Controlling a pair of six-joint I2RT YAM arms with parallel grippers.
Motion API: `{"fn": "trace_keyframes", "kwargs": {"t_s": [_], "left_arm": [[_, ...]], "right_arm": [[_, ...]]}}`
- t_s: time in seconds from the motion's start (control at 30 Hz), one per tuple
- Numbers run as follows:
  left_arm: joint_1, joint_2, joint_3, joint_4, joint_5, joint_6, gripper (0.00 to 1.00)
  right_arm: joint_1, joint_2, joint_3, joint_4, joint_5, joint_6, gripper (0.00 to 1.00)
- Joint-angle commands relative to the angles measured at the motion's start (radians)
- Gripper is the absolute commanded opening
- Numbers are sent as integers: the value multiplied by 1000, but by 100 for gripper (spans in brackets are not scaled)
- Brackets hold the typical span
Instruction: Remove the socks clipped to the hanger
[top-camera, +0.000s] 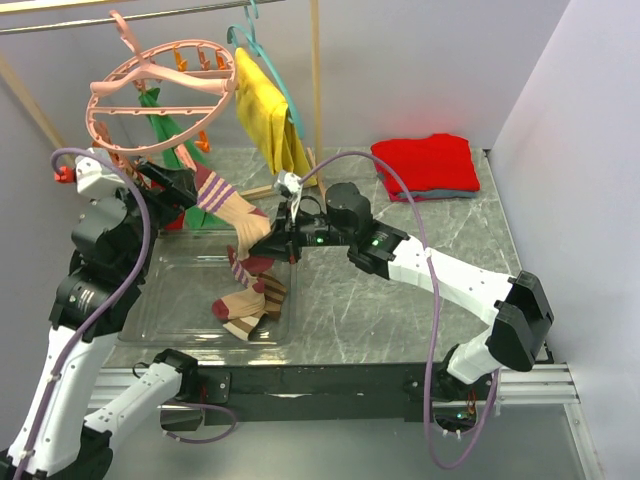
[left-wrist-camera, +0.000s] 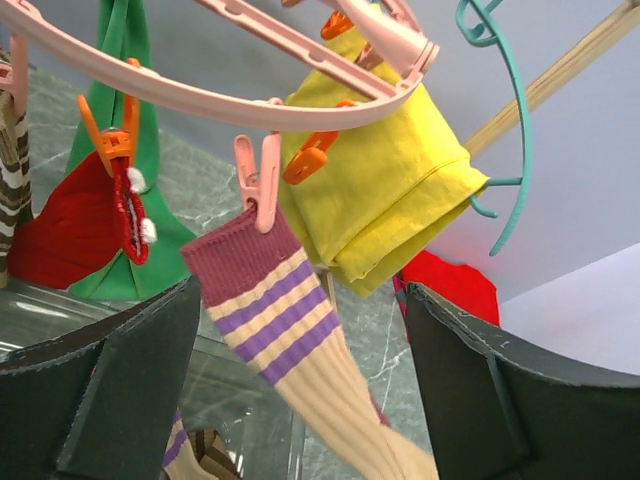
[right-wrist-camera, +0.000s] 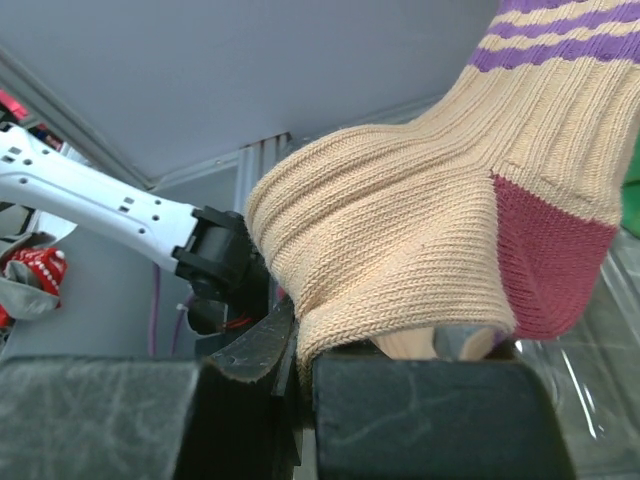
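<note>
The pink ring hanger (top-camera: 160, 90) hangs from the rail at the back left. A beige sock with a maroon cuff and purple stripes (top-camera: 222, 198) hangs from one of its pink clips (left-wrist-camera: 258, 185). My right gripper (top-camera: 270, 243) is shut on this sock's foot (right-wrist-camera: 420, 250) and holds it out to the right. My left gripper (top-camera: 180, 185) is open, its jaws on either side of the striped cuff (left-wrist-camera: 270, 300) without touching it. A red sock (left-wrist-camera: 90, 215) hangs from an orange clip. A brown-striped sock (left-wrist-camera: 12, 170) hangs at the left edge of the left wrist view.
A clear tray (top-camera: 170, 290) below the hanger holds several loose socks (top-camera: 245, 305). A yellow garment (top-camera: 265, 115) on a teal hanger (top-camera: 262, 50) hangs just right of the ring. A green cloth (top-camera: 165, 125) hangs behind. Folded red cloth (top-camera: 428, 165) lies back right.
</note>
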Motion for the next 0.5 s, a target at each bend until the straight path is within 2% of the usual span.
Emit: {"fn": "trace_keyframes", "kwargs": {"t_s": [0.0, 0.1, 0.17, 0.23, 0.27, 0.33, 0.4, 0.47], "left_arm": [[-1, 22, 48, 7, -3, -33, 86], [4, 79, 100, -38, -60, -47, 80], [30, 131, 146, -51, -49, -44, 76], [103, 156, 140, -5, 38, -21, 75], [141, 159, 129, 19, 166, -16, 75], [253, 173, 97, 52, 262, -25, 76], [309, 177, 77, 96, 368, -22, 75], [335, 185, 58, 121, 385, -18, 76]], "right_arm": [[-25, -39, -8, 10, -35, 2, 0], [-33, -46, -2, -2, -35, -3, 0], [-34, -47, 1, -4, -36, -1, 0], [-39, -49, 4, -4, -42, 0, 0], [-41, -50, 6, -4, -42, 2, 0], [-44, -49, 12, -5, -51, 0, 0], [-45, -50, 12, -7, -58, 5, 0], [-51, -55, 13, -7, -73, 12, 0]]}}
